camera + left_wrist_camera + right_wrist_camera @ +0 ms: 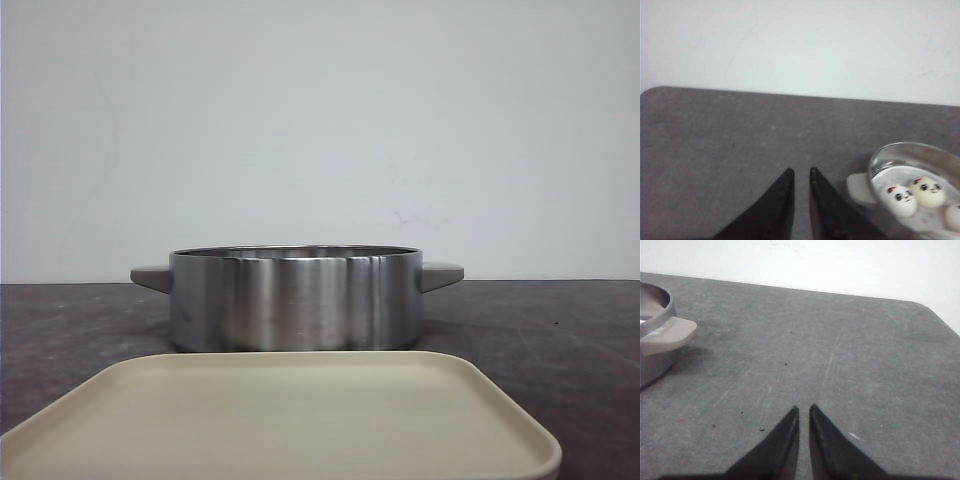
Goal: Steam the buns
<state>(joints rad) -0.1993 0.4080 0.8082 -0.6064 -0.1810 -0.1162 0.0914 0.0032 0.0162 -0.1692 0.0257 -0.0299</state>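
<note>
Already the buns (902, 200) sit inside the steel pot (295, 300), so the loading looks largely done. In the left wrist view I count two whole panda-faced buns and the edge of a third at the pot's 4 o'clock side; a fourth, if present, is out of sight. One pot with two beige handles stands at the table's (560, 330) centre, and one cream square tray (280, 420) lies bare at its 6 o'clock, nearer the camera. No lid shows anywhere, so covering or heating may remain. The left gripper (801, 176) hovers over the table at the pot's 9 o'clock, the right gripper (804, 412) at its 3 o'clock; both claws are narrowed to a slit, holding nothing.
</note>
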